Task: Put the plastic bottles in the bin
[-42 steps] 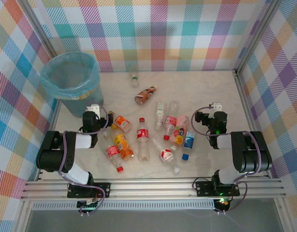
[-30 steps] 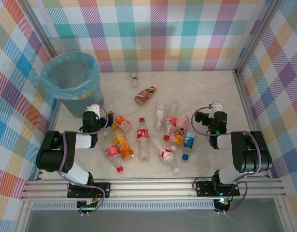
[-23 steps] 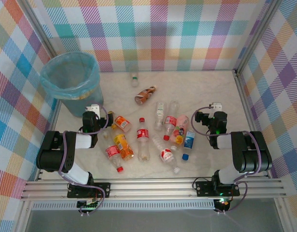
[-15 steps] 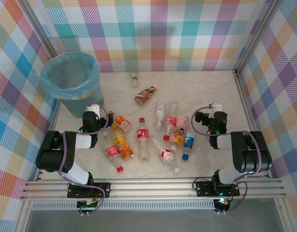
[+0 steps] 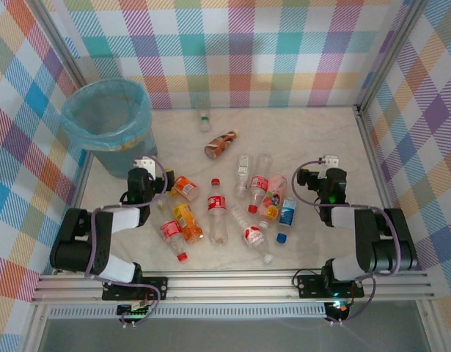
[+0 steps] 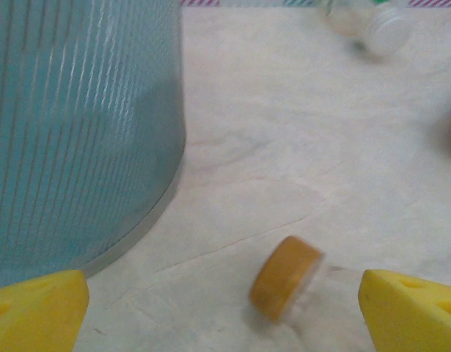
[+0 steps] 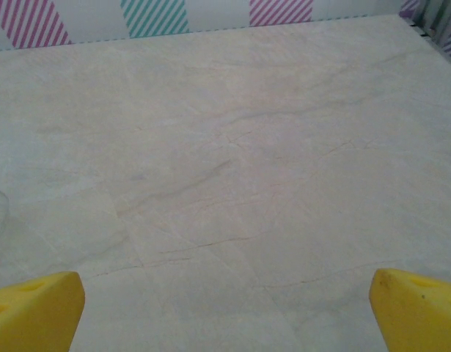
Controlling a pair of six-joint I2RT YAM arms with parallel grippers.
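Overhead camera — wrist cameras low over table [image 5: 320,132]

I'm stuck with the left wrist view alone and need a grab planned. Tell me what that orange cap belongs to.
Observer: It tops an orange-labelled bottle lying on its side, just right of the left claw.
Operator: Describe the bin from above.
Observer: The bin stands at the far left corner of the table, its mouth open upward.
Operator: Report the right arm.
Observer: The right claw is open over bare table, with the nearest bottles to its left.
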